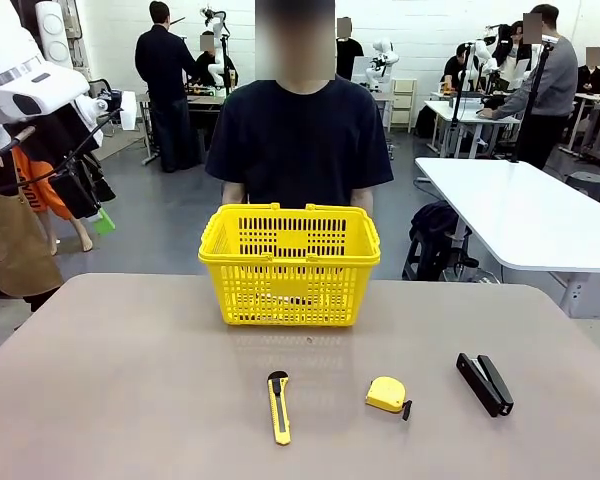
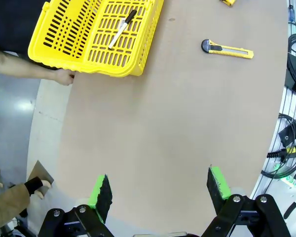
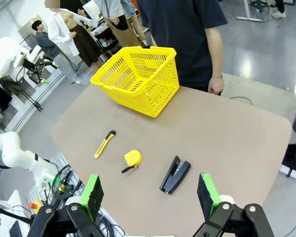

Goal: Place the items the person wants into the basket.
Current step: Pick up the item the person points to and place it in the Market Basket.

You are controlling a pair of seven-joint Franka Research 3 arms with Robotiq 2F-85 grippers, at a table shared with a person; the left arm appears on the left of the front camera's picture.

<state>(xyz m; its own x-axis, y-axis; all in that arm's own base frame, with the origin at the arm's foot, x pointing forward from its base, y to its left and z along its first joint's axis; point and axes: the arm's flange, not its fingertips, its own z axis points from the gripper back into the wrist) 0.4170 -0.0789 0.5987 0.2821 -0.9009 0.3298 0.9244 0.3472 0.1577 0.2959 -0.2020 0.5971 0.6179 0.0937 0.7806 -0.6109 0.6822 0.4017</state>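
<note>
In the left wrist view the left gripper [image 2: 158, 177] is hanging over the bare table [image 2: 153, 123]. Its green-padded fingers are spread wide with nothing between them. The basket [image 2: 89, 66] is sitting well ahead of these jaws. In the right wrist view the right gripper [image 3: 148, 178] is likewise hovering with its jaws released and empty, well short of the basket.

On the robot's side of the basket, the utility knife [image 1: 279, 407] is lying flat on the table, well apart from the basket, with its black end pointing toward it. It is lying well ahead of both pairs of jaws and inside neither. The tape measure [image 1: 386, 394] and the stapler [image 1: 485, 384] are lying on that same side of the basket, equally clear of it.

From the front, the basket's lattice wall is screening its floor. The left wrist camera is looking down through the open top, and there the marker [image 2: 119, 32] is lying slantwise on the basket's floor, with a white barrel and a black cap. It is far ahead of the left jaws. The right wrist camera is catching the basket from outside its wall, so its contents are hard to make out there.

Behind the basket the person [image 1: 300, 140] is standing at the table's far edge. One hand [image 2: 64, 76] is resting by the basket's far rim. I cannot tell whether it is touching the rim or only just beside it.
</note>
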